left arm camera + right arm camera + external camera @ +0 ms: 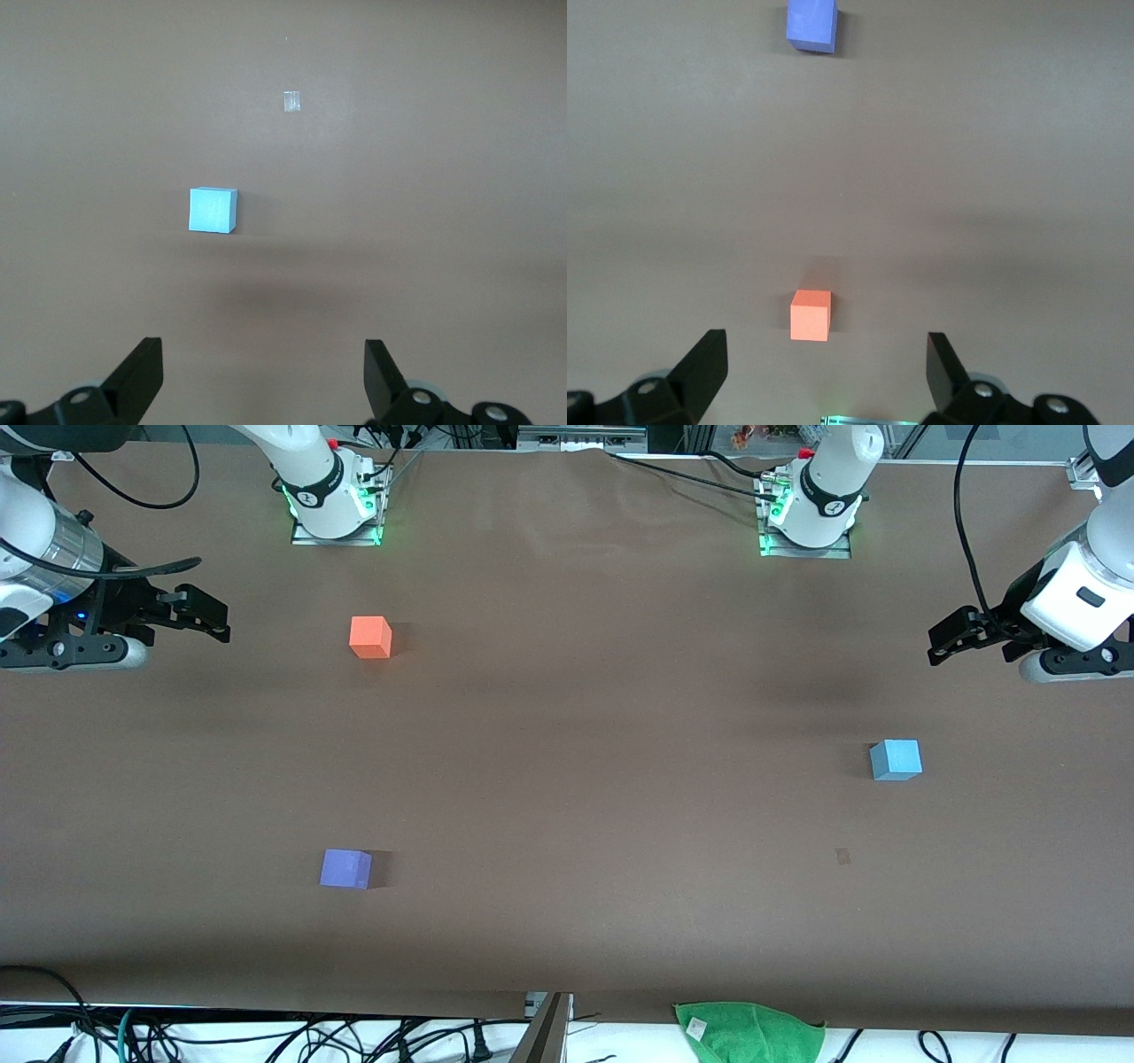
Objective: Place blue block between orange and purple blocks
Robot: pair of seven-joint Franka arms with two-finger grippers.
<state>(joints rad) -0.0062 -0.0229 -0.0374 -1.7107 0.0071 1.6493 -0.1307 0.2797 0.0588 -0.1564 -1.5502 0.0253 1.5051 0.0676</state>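
Sky-blue and matte, the blue block point(896, 760) sits flat on the brown table point(567, 779) toward the left arm's end, touching nothing. The left gripper point(941, 644) hangs in the air above that end of the table, fingers spread wide and empty; in the left wrist view the blue block point(213, 210) lies on the table ahead of the spread fingertips point(142, 367), well apart from them (nearer one fingertip than the other). The orange block point(370, 637) and the purple block point(345, 868) both rest toward the right arm's end, well apart, the purple one nearer the front camera. The right gripper point(213, 620) waits over its own end, also spread and empty, with the orange block point(811, 315) showing near its fingertips and the purple block point(811, 24) farther off.
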